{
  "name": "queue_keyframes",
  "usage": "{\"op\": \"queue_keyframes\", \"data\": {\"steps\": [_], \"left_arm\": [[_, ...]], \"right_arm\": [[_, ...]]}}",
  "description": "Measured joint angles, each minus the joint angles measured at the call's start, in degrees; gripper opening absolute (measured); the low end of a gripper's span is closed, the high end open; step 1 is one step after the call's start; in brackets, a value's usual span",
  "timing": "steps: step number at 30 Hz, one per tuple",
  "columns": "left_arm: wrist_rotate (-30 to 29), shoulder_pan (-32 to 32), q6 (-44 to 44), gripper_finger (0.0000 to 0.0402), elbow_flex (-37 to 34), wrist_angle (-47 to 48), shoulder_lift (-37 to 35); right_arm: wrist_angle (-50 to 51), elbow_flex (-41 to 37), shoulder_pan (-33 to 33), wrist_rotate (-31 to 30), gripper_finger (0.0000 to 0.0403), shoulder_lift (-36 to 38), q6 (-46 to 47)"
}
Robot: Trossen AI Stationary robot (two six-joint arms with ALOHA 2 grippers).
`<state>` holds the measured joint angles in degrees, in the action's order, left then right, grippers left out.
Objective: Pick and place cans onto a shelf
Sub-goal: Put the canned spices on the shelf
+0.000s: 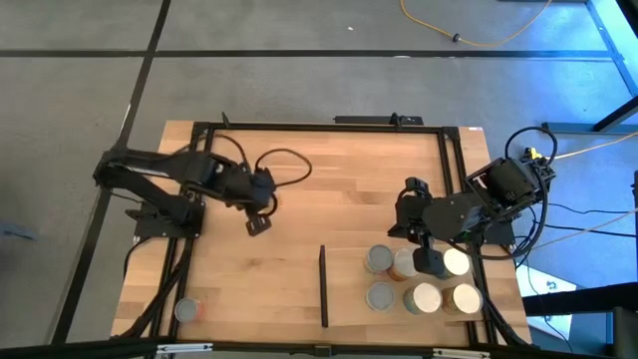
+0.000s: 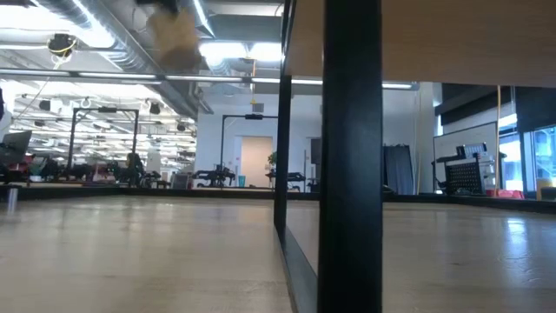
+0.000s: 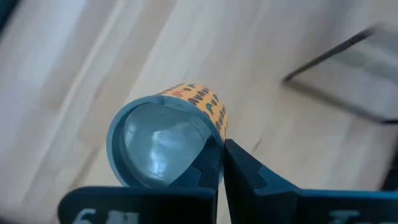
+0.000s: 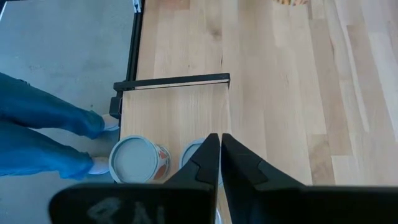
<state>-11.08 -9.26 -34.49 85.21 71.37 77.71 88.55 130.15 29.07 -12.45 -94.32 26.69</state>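
Grey floor w/ yellow cable; ceiling lights.

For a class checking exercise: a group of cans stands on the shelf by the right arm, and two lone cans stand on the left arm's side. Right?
No: the high view shows only one lone can on that side. The rest holds.

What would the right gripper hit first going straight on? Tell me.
Probably the bare wood beyond the cans, near the shelf's corner. Depth is unclear.
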Motion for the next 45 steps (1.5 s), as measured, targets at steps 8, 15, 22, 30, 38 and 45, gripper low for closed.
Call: {"op": "queue_keyframes", "data": {"steps": [8,15,22,30,38,45], "left_arm": [[-1.3,-2.7,12.4,0.0001,25.5,2.9,13.0],[4.0,-5.5,22.6,0.0000,47.3,6.6,28.8],[7.7,-7.9,27.6,0.0000,47.6,1.7,34.7],[7.6,-8.9,29.2,0.0000,47.6,-1.7,37.8],[8.0,-9.0,30.2,0.0000,47.5,-1.3,40.1],[10.5,-9.1,32.1,0.0000,47.5,-1.6,42.8]], "right_arm": [[0.2,0.0,0.0,0.0,0.0020,0.0,-0.3],[0.2,0.0,0.0,0.0,0.0020,0.0,-0.3],[0.2,0.0,0.0,0.0,0.0020,0.0,-0.3],[0.6,0.0,0.0,-0.1,0.0020,0.0,-0.6],[0.7,0.0,0.0,-0.1,0.0020,0.0,-0.6],[1.1,0.0,0.0,0.1,0.0020,0.0,-0.9]]}}
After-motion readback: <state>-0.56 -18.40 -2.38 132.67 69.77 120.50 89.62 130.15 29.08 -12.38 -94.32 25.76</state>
